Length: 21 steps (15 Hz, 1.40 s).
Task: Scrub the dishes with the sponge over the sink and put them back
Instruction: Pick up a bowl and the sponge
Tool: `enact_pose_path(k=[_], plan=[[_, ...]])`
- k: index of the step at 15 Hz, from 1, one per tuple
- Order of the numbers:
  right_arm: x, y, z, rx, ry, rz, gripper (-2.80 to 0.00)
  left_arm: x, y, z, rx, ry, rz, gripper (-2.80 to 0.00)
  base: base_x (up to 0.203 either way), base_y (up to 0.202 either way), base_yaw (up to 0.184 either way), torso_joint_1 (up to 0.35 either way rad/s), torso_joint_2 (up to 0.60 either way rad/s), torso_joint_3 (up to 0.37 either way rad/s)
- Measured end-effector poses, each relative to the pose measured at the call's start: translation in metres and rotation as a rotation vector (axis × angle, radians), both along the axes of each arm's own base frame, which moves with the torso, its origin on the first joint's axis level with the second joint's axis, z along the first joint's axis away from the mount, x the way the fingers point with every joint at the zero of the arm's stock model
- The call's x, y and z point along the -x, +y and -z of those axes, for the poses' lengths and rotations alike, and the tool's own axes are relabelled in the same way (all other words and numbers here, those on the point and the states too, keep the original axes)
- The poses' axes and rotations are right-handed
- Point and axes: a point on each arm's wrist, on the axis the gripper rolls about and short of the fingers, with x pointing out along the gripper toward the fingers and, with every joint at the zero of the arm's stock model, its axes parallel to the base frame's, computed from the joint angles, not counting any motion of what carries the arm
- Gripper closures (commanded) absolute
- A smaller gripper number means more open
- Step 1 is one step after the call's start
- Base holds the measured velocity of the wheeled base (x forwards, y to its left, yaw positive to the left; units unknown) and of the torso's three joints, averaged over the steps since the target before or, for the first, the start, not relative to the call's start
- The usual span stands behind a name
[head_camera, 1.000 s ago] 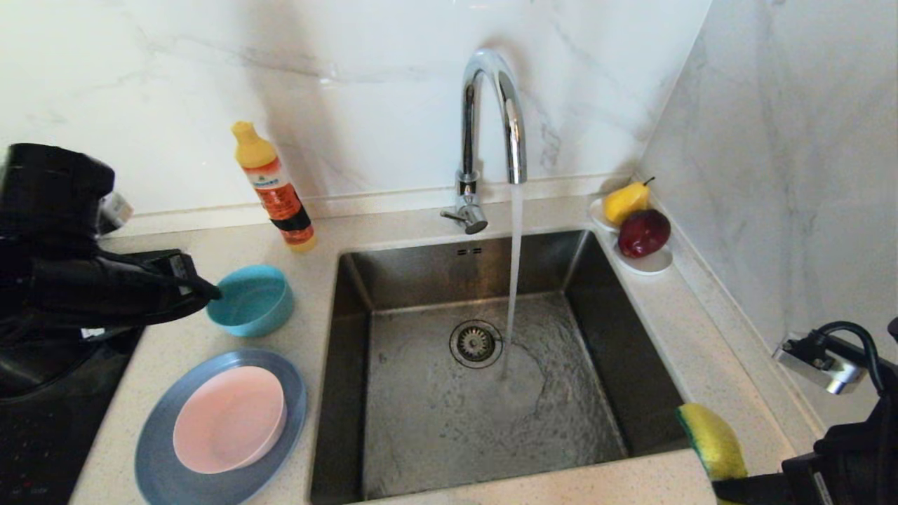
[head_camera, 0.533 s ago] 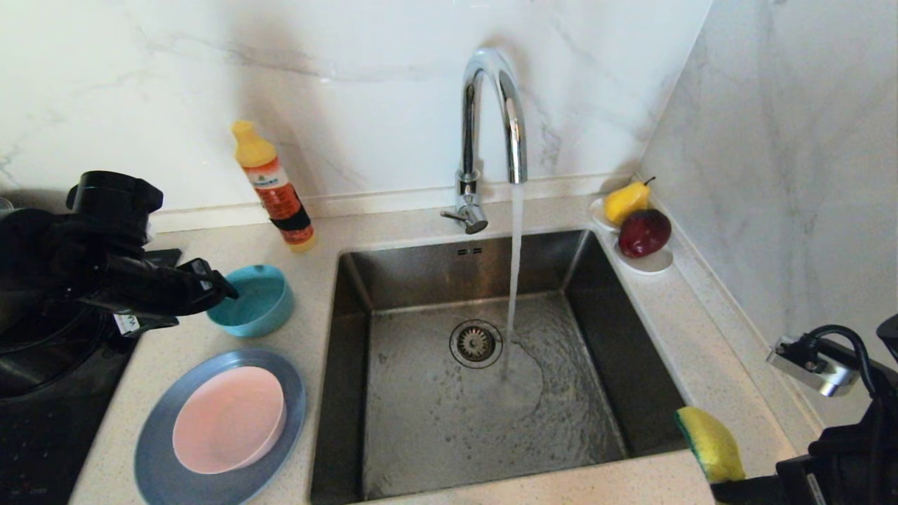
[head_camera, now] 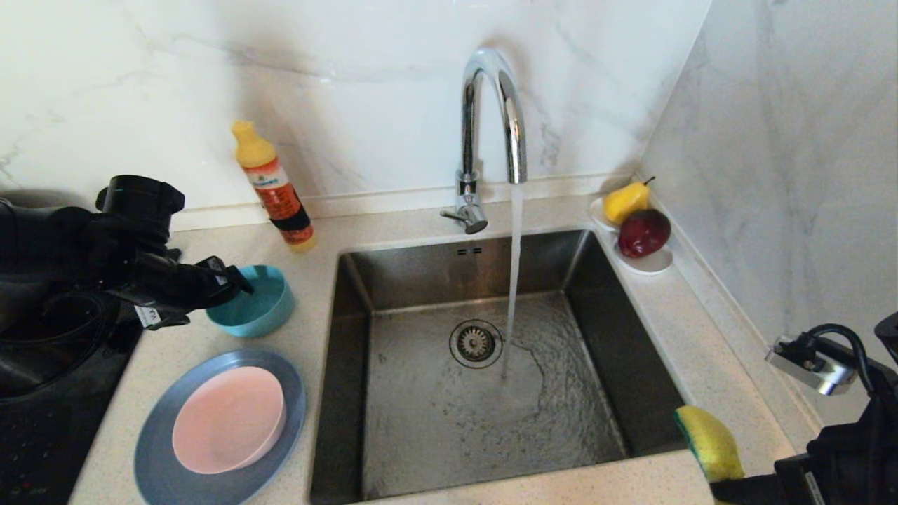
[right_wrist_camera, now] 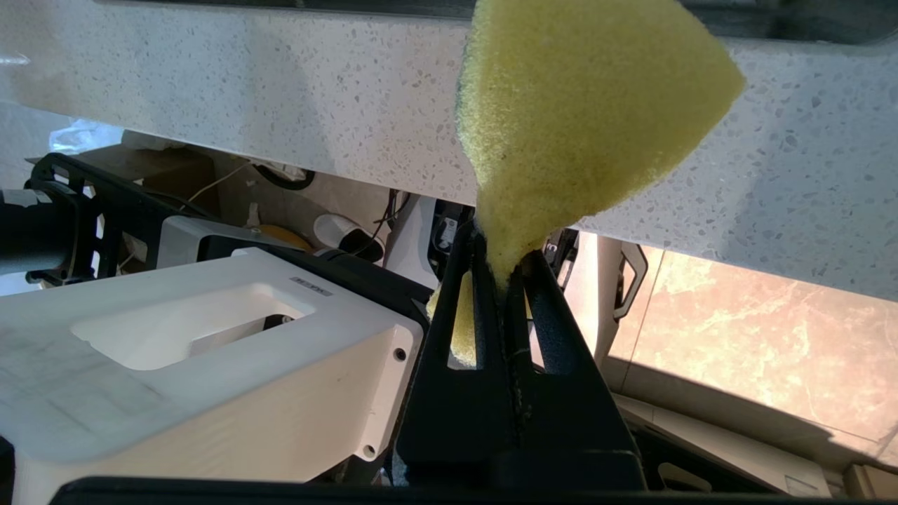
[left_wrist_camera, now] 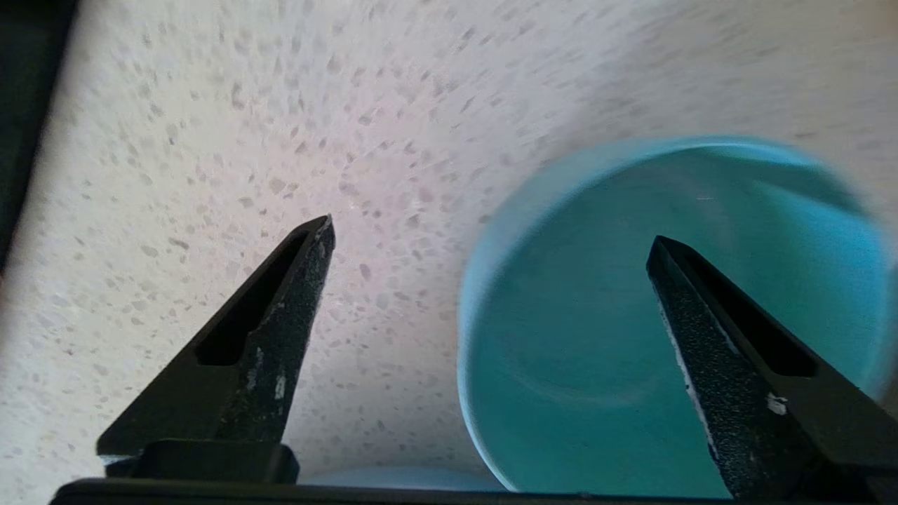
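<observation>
We note the left gripper [left_wrist_camera: 491, 238], jaws apart, straddling the round teal bowl's [head_camera: 256, 303] smooth rim on the speckled bench [head_camera: 673, 337]; the right gripper [right_wrist_camera: 501, 263], jaws clamped, pinches the porous yellow sponge [right_wrist_camera: 582, 119].

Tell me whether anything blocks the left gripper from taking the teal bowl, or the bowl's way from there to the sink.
Nothing visible does. The left gripper is open, straddling the teal bowl rim. Only bare counter lies between the bowl and the sink; the soap bottle stands further back.
</observation>
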Motion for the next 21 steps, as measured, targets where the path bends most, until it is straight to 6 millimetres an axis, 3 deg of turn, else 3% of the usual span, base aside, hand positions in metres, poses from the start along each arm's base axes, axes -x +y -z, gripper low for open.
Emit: enact_pose_path(k=[4, 5, 10, 18, 21], plan=[[0.000, 0.000, -0.001, 0.000, -0.003, 0.000, 0.00, -0.008, 0.000, 0.005, 0.077, 0.049, -0.008, -2.80, 0.000, 0.000, 0.000, 0.000, 0.00, 0.000], [0.000, 0.000, -0.001, -0.001, -0.004, 0.001, 0.00, -0.009, 0.000, 0.005, 0.078, 0.050, -0.009, 0.00, 0.000, 0.000, 0.000, 0.000, 0.00, 0.000], [0.000, 0.000, -0.001, -0.002, -0.005, 0.002, 0.00, -0.011, 0.008, 0.008, 0.067, 0.058, -0.021, 0.00, 0.000, 0.000, 0.000, 0.000, 0.00, 0.000], [-0.002, 0.001, -0.007, -0.021, -0.019, -0.001, 0.00, -0.003, 0.058, 0.013, 0.032, 0.076, -0.107, 0.00, 0.000, 0.000, 0.000, 0.000, 0.00, 0.000], [-0.001, 0.000, -0.010, -0.025, -0.031, 0.005, 0.00, -0.001, 0.061, 0.010, 0.036, 0.068, -0.119, 0.00, 0.000, 0.000, 0.000, 0.000, 0.00, 0.000]])
